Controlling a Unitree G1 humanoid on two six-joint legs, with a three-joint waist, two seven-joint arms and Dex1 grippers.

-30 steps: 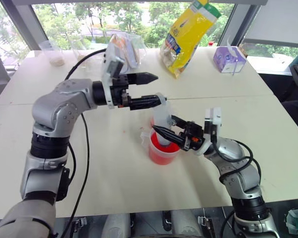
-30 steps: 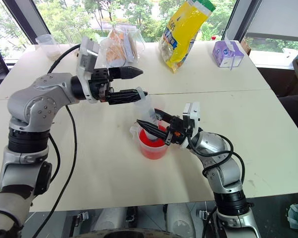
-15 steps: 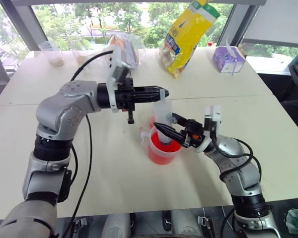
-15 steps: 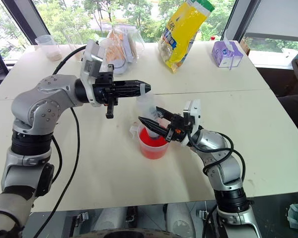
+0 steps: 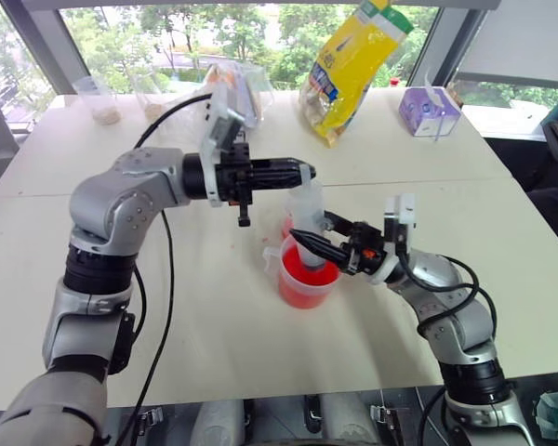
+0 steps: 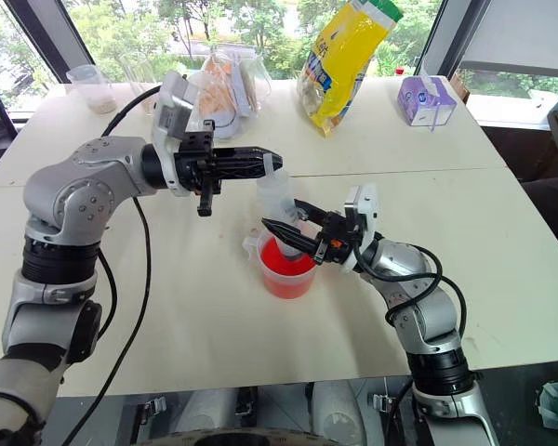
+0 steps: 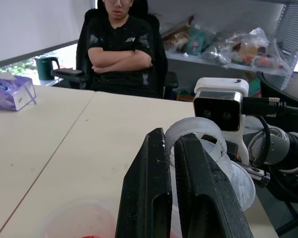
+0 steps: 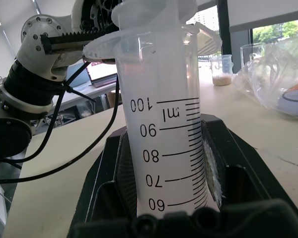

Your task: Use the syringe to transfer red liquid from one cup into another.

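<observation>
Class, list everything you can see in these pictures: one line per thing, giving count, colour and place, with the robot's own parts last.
syringe: one, clear with white plunger, upright in the beaker
beaker: one, clear, holding red liquid, table centre
small cup: one, clear, just behind the beaker
table: one, cream
yellow bag: one, far side of the table
clear bag: one, left of the yellow bag
tissue pack: one, purple, far right
clear cups: two, far left corner
person: one, black top, seated in a chair beyond the table
left gripper: black, shut on the syringe plunger top
right gripper: black, shut on the syringe barrel
</observation>
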